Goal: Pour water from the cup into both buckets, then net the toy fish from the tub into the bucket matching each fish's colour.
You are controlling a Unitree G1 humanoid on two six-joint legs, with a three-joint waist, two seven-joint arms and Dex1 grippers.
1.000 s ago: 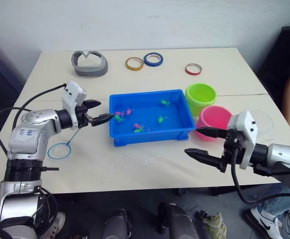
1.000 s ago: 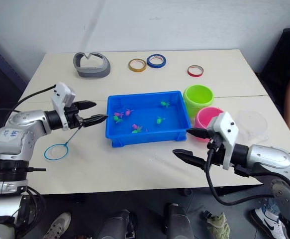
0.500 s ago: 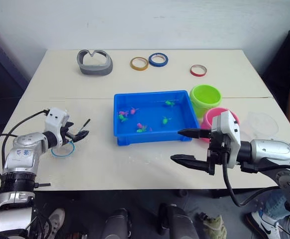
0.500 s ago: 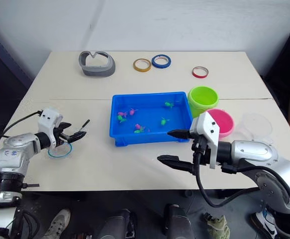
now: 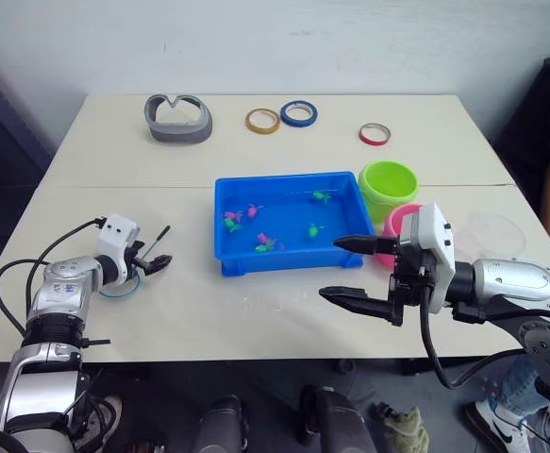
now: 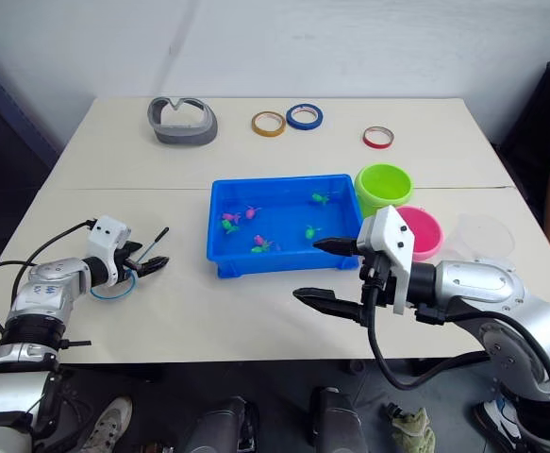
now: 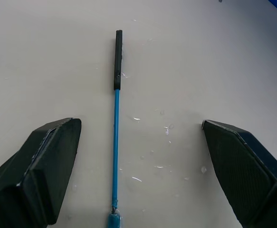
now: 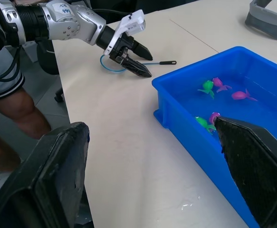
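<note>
The net (image 7: 115, 118) lies flat on the worktop (image 5: 256, 311), well left of the blue tub (image 5: 289, 222), its thin handle running between the spread fingers of the left gripper (image 5: 154, 262). To pick it up well, the jaws should settle lower and close squarely across the thin blue shaft, not the hoop. They stand wide open, touching nothing. The right gripper (image 5: 350, 269) hovers open and empty by the tub's near corner.
</note>
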